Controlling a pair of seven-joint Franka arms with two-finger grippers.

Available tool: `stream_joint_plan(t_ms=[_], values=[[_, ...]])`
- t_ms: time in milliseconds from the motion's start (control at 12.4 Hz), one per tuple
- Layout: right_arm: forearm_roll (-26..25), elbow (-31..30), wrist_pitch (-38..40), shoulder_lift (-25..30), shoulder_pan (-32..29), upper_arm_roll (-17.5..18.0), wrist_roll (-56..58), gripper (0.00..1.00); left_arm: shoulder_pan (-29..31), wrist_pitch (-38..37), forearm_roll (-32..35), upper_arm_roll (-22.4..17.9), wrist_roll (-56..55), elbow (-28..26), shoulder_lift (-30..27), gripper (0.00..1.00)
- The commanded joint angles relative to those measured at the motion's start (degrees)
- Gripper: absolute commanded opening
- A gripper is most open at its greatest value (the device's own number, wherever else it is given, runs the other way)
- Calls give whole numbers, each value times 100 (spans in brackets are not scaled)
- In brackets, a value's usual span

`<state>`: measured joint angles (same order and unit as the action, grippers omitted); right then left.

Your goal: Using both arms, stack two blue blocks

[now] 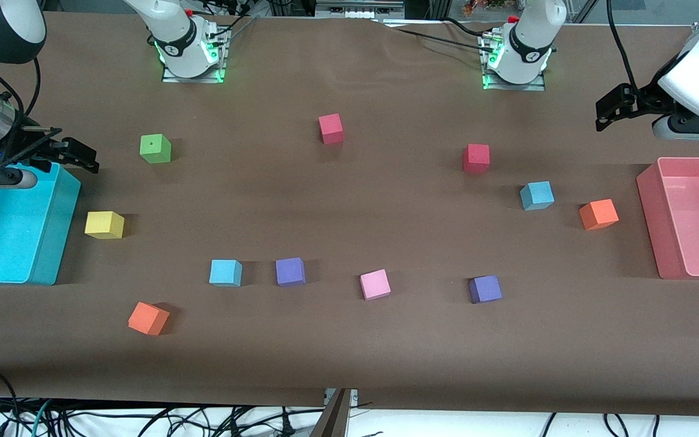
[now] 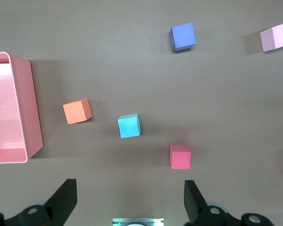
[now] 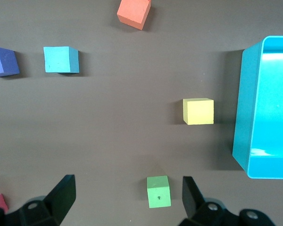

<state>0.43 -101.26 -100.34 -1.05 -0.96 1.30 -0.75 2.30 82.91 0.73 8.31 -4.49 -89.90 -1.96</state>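
Observation:
One blue block (image 1: 536, 195) sits toward the left arm's end of the table, between a red cube and an orange cube; it also shows in the left wrist view (image 2: 129, 126). The other blue block (image 1: 226, 272) sits nearer the front camera, beside a purple cube; it also shows in the right wrist view (image 3: 61, 60). My left gripper (image 1: 607, 115) (image 2: 129, 193) is open and empty, up in the air beside the pink bin. My right gripper (image 1: 85, 159) (image 3: 127, 190) is open and empty, up over the cyan bin's edge.
A cyan bin (image 1: 58, 230) stands at the right arm's end, a pink bin (image 1: 653, 224) at the left arm's end. Green (image 1: 155, 149), yellow (image 1: 104, 224), orange (image 1: 148, 318) (image 1: 598, 214), red (image 1: 330, 128) (image 1: 476, 158), purple (image 1: 290, 271) (image 1: 485, 289) and pink (image 1: 375, 284) cubes are scattered about.

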Motion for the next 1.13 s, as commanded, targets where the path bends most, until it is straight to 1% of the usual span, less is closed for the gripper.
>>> stream_joint_plan(t_ms=[0, 564, 886, 1047], values=[[-52, -114, 40, 149, 8, 2, 58, 100, 43, -30, -73, 13, -52, -125, -138, 100], [-52, -140, 40, 141, 8, 55, -4, 100, 43, -30, -73, 13, -52, -133, -147, 100], [-35, -202, 40, 88, 8, 143, -13, 100, 43, -30, -73, 4, -52, -134, -147, 100], [0, -202, 154, 88, 8, 143, 40, 100, 43, -30, -65, 4, -52, -134, -147, 100]])
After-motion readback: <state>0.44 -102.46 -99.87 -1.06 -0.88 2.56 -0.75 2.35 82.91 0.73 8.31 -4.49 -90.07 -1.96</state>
